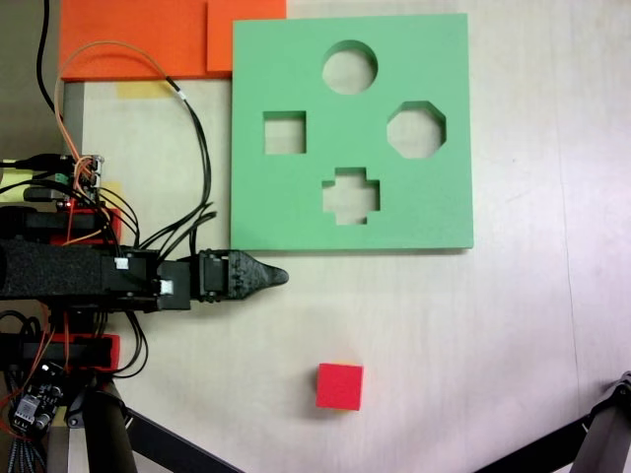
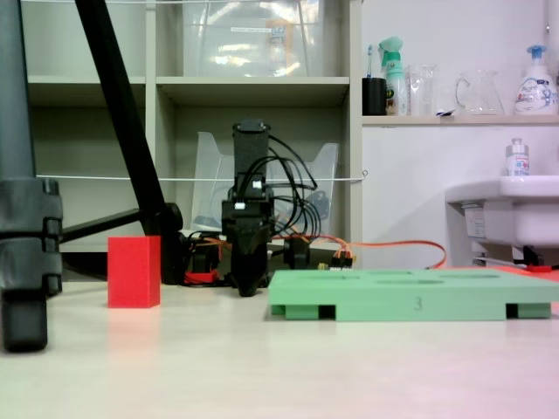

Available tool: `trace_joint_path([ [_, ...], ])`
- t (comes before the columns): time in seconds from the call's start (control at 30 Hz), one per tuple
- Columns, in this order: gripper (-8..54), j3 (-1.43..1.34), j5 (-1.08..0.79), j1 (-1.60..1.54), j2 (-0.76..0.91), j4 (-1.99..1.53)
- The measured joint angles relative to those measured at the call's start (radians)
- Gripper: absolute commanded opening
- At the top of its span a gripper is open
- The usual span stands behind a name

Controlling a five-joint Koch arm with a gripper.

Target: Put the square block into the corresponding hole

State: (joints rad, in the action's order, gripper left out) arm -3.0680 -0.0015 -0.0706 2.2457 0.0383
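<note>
The hand (image 1: 279,277) reaches in from the left of the top-down fixed view, its black tip narrowing to one point just below the lower left corner of the board (image 1: 434,212). In the low fixed view the hand (image 2: 249,290) hangs straight down, its tip at or just above the surface (image 2: 288,375). It looks pressed together in both views, with no gap visible, but the jaws may lie one behind the other, so its state cannot be told. It holds nothing and touches neither block nor board.

The board is a flat green foam square lying on the surface. It has four cutouts: a round one at the top, an octagonal one at the right, a cross-shaped one at the bottom, and the hole (image 1: 284,133), square, at the left. All four cutouts are empty; the pale surface shows through each. In the low view the board (image 2: 410,295) is a thick slab with dark notches along its front edge.

The block (image 1: 339,386) is a small bright red square prism, taller than it is wide, with clean, sharp edges. It rests flat on the surface, below the board and to the lower right of the hand, apart from both. In the low view the block (image 2: 134,271) stands upright, left of the hand.

Two orange foam sheets (image 1: 138,34) lie at the board's upper left.
</note>
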Motion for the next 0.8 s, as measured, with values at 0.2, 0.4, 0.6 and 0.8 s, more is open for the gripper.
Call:
trace_joint_path([
  [0.2,33.9,0.0,0.0,0.0,0.0,0.0],
  [0.4,34.4,0.0,0.0,0.0,0.0,0.0],
  [0.6,29.5,0.032,0.557,0.127,0.0,0.028],
  [0.8,27.8,0.497,1.111,0.295,0.0,-0.402],
])
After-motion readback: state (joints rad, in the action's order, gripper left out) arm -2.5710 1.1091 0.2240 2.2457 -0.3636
